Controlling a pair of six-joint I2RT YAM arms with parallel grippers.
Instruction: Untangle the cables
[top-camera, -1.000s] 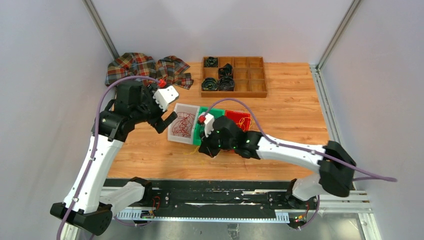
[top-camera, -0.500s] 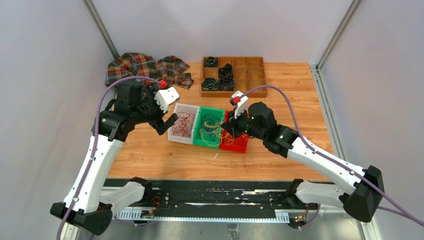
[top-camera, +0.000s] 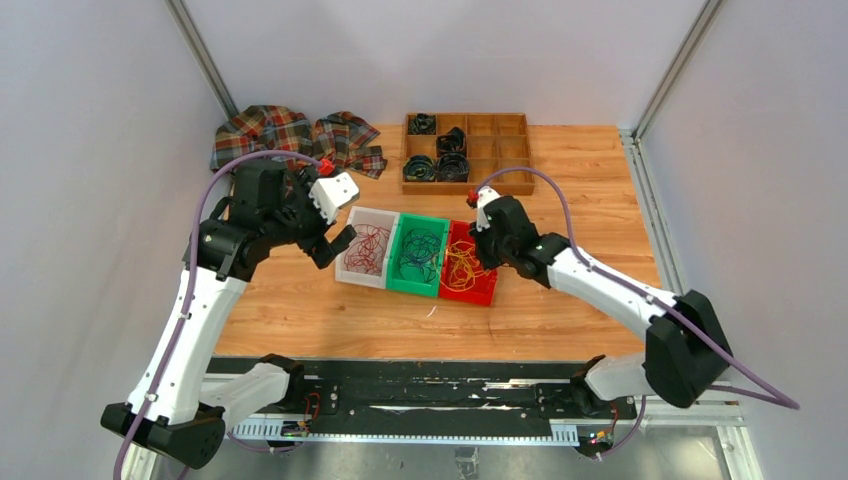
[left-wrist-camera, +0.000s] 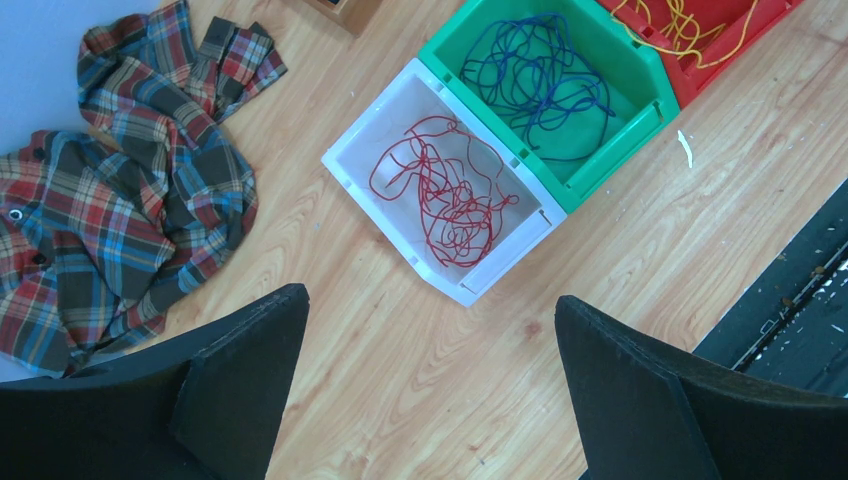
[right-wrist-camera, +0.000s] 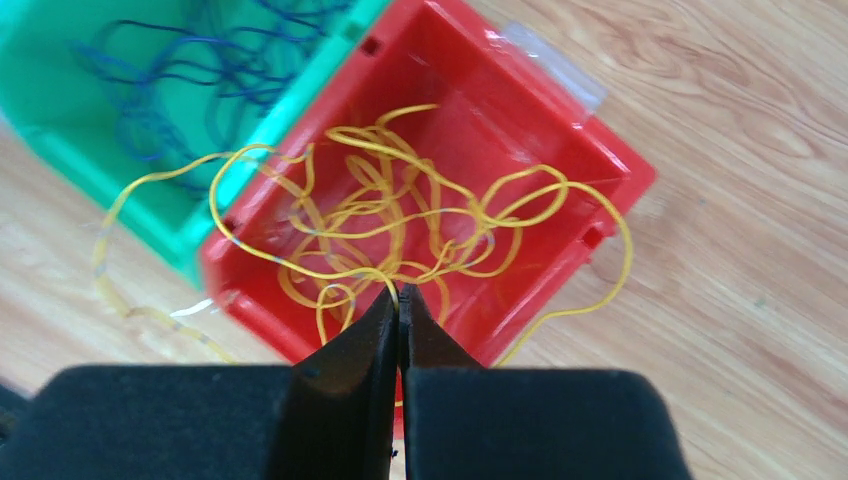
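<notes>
Three bins sit side by side mid-bench (top-camera: 580, 180), touching, with their long sides running far-to-near in the top view.

- white bin (left-wrist-camera: 390, 225): holds the red cables (left-wrist-camera: 445, 200). It's one loose tangle stretched along the bin's long axis, all inside the walls.
- green bin (left-wrist-camera: 620, 125): holds the blue cables (left-wrist-camera: 535, 80). The clump is rounder, with no clear long axis, and sits toward the far end.
- red bin (right-wrist-camera: 470, 110): holds the yellow cables (right-wrist-camera: 420, 215). The tangle is spread across the floor with no single heading. One loop hangs out over the rim on the side away from the green bin. Another strand trails over the green bin's corner and down onto the bench.

The right tool (right-wrist-camera: 400, 298) is over the near part of the red bin with its fingers pressed together. A yellow strand runs straight into the tips. It looks clamped on that strand, but the tips hide the contact so I can't be fully sure.

The left tool (left-wrist-camera: 430, 305) has its fingers wide apart with nothing between them. It hangs above bare bench just beside the white bin, on the side toward the plaid shirt (left-wrist-camera: 130, 200).
</notes>
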